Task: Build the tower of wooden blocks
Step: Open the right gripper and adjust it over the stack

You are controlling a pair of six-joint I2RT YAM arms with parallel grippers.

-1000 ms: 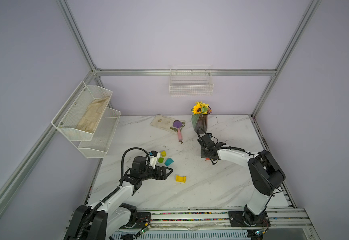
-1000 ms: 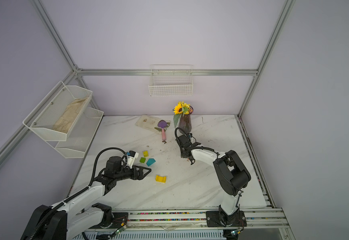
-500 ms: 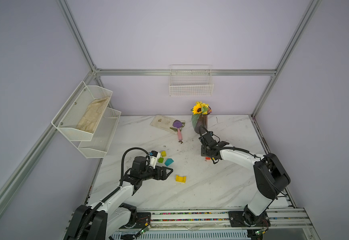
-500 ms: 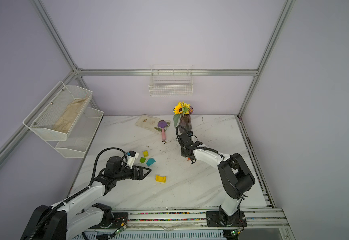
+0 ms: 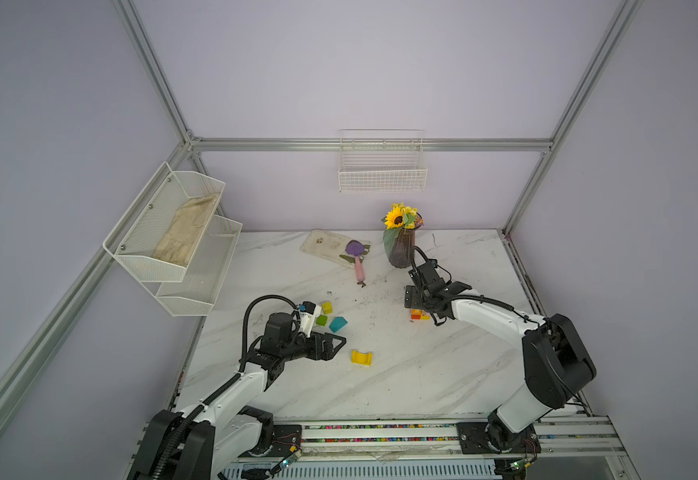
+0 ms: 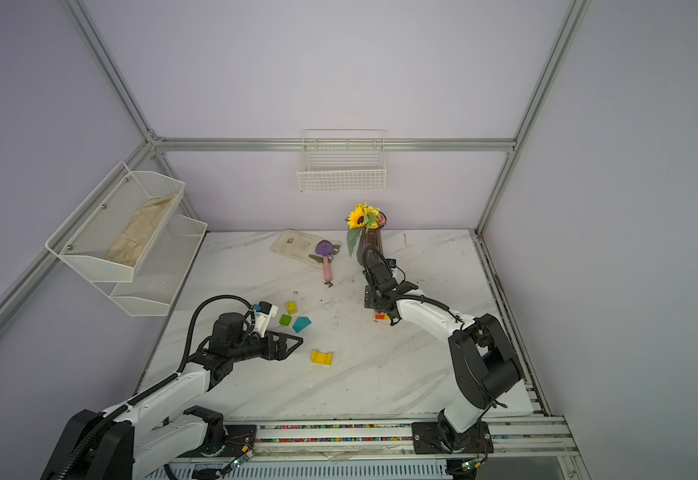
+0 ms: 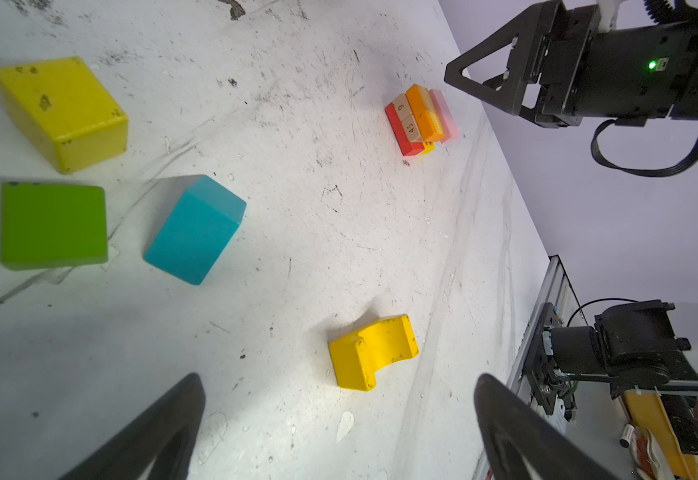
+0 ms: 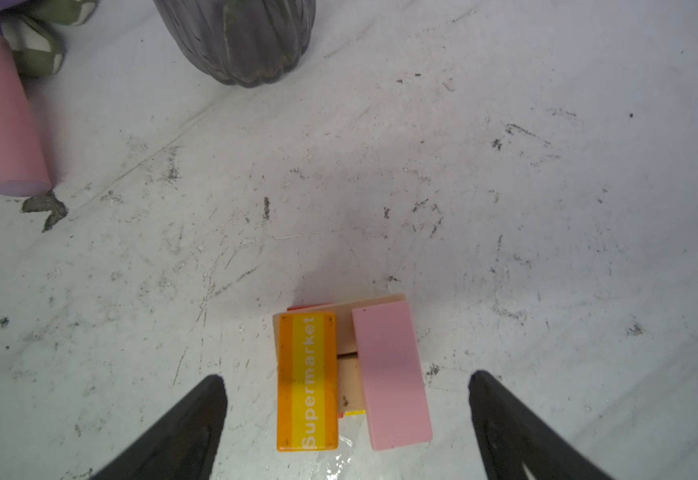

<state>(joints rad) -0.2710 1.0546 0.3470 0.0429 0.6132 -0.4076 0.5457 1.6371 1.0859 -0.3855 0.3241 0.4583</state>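
The vase (image 8: 239, 37) stands near the tower (image 7: 420, 120), toward the table's (image 8: 547, 208) back edge, and the scoop (image 8: 6, 124) lies further off. The right pincer (image 8: 345, 377) hangs wide over the tower, its fingers clear of the orange block (image 8: 308, 380) and pink block (image 8: 391, 374). The left pincer (image 7: 337, 376), also wide, faces the arch (image 7: 374, 351).

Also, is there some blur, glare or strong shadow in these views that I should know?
Right wrist view: orange block sharp, right tool dark and soft, small glare on the table beside that block. Left wrist view: yellow arch throws a soft shadow, left tool blurred. Both top views: even, dim light; teal block small but clear.
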